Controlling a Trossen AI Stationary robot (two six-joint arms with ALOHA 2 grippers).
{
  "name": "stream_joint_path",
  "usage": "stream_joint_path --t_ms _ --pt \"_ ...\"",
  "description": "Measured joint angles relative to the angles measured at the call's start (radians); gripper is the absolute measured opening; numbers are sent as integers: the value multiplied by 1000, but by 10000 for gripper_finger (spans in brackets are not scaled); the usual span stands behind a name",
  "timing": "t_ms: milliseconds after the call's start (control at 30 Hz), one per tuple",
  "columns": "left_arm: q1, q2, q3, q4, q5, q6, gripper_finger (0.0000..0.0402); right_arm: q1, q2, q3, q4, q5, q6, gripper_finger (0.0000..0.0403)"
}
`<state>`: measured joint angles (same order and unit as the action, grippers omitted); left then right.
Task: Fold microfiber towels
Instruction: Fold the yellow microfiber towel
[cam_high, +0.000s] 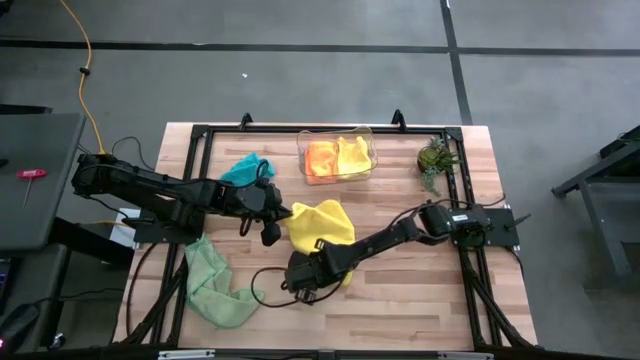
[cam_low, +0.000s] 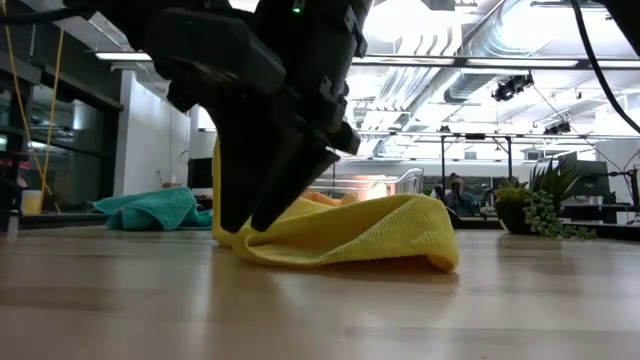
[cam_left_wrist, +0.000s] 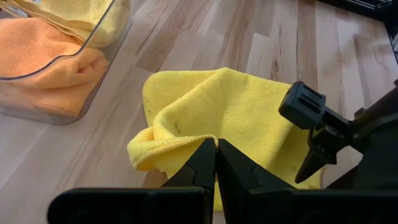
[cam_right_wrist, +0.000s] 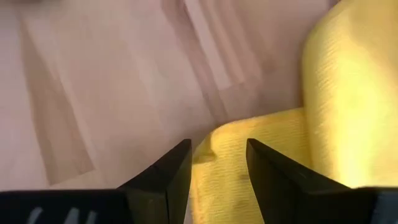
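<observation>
A yellow towel (cam_high: 320, 228) lies crumpled at the table's middle; it also shows in the low view (cam_low: 370, 232). My left gripper (cam_high: 272, 228) is at its left edge, shut on it (cam_left_wrist: 216, 147). My right gripper (cam_high: 300, 278) is open at the towel's near left corner, and its fingers (cam_right_wrist: 177, 171) stand on either side of that corner (cam_right_wrist: 214, 149); whether they touch it I cannot tell. A teal towel (cam_high: 248, 168) lies at the far left and a light green towel (cam_high: 215, 288) at the near left. An orange towel (cam_high: 322, 158) and another yellow towel (cam_high: 352, 153) lie in the bin. My left gripper pinches the yellow towel's left edge (cam_left_wrist: 198, 139) between its two fingertips. The fingers come from the table's left, slanting down. The pinched edge is held high off the wood, and the rest of the towel hangs down to the table.
A clear plastic bin (cam_high: 372, 150) stands at the far middle. A small potted plant (cam_high: 435, 160) stands at the far right. Bare wood lies to the right of the yellow towel and along the near edge (cam_high: 420, 300).
</observation>
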<state>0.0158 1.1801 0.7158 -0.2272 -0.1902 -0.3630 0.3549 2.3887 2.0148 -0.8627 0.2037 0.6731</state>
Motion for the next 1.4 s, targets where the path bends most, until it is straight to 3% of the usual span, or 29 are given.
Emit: stream_joint_path --t_ms 967,1100,1233,1400 --pt "0 0 0 0 3 0 0 -13 22 -1 28 -83 26 141" --pt "0 0 0 0 3 0 0 -12 22 -1 28 -74 25 100" --pt "0 0 0 -1 3 6 0 -12 22 -1 19 -73 15 20" --pt "16 -13 0 -49 70 45 0 -12 -26 -2 -65 -32 1 6"
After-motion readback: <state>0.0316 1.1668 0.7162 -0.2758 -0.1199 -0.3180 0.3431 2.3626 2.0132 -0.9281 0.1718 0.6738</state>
